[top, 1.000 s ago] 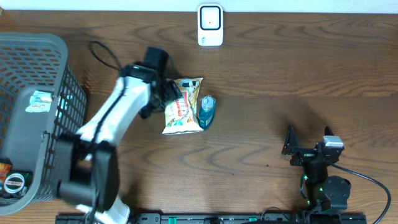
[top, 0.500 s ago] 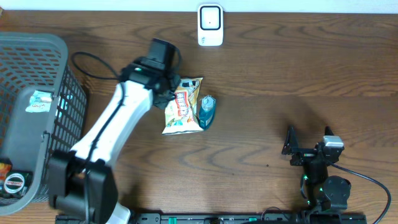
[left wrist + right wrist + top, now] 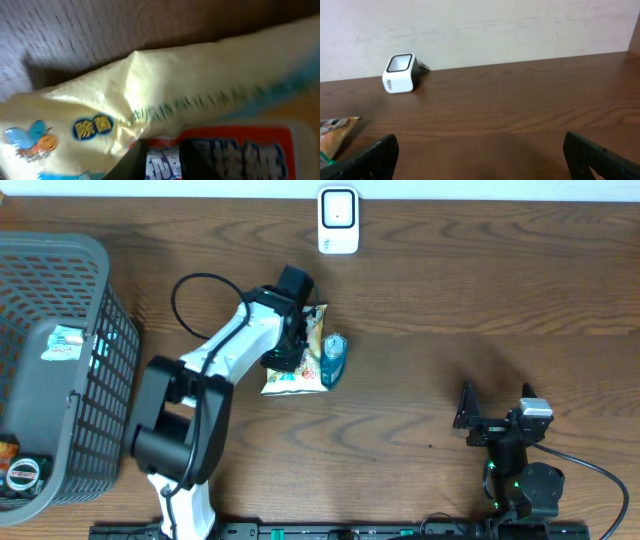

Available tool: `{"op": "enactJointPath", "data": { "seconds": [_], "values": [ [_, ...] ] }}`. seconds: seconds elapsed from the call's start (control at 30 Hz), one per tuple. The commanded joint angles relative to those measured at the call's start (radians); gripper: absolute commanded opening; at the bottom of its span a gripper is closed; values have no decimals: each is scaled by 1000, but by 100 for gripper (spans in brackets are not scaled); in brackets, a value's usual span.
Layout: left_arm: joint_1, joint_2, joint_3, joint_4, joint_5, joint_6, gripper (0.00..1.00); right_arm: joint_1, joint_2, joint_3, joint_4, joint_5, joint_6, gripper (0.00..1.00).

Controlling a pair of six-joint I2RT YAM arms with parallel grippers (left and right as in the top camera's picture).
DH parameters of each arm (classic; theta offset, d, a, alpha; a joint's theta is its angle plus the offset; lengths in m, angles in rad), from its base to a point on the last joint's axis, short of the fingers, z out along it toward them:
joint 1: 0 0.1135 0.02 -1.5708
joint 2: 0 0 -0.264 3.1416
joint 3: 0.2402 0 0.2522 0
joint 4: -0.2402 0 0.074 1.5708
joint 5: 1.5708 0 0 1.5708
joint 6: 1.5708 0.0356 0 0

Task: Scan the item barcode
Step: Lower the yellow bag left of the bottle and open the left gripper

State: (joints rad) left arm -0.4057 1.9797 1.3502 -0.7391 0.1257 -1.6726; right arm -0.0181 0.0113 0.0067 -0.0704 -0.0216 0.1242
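Observation:
A yellow snack packet with red print lies mid-table, and a small blue item rests against its right side. My left gripper is down on the packet's upper part. In the left wrist view the packet fills the frame, and the dark fingers of my left gripper pinch a strip of it. The white barcode scanner stands at the table's far edge. My right gripper rests open at the front right, nothing between its fingers.
A grey mesh basket with several items inside stands at the left edge. From the right wrist view the scanner is at the far left by the wall, and the packet's corner pokes in at the left.
My left arm has swung right from the packet's left side to over the packet. Its jaws have closed from wide apart down onto the packet. The right arm has not moved.

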Motion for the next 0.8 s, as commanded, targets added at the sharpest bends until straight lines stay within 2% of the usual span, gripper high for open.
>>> {"op": "enactJointPath", "data": {
  "seconds": [0.0, 0.03, 0.07, 0.1, 0.17, 0.5, 0.77],
  "values": [
    [0, 101, -11, -6, 74, -42, 24, 19, -5, -1, -5, 8, -9, 99],
    [0, 118, -11, -6, 83, -41, 27, 20, -5, -1, -4, 8, -9, 99],
    [0, 132, -11, -6, 91, -39, 46, 20, -5, -1, -5, 8, -9, 99],
    [0, 143, -11, -6, 98, -23, 73, 20, -5, -1, -4, 8, -9, 99],
    [2, 145, -11, -5, 93, 7, 98, 20, -5, -1, -5, 8, -9, 99],
    [98, 95, 18, 4, 92, 189, 98, 20, -5, -1, -4, 8, -9, 99],
    [207, -139, 90, 5, 118, 326, 98, 20, -5, -1, -5, 8, -9, 99]
  ]
}}
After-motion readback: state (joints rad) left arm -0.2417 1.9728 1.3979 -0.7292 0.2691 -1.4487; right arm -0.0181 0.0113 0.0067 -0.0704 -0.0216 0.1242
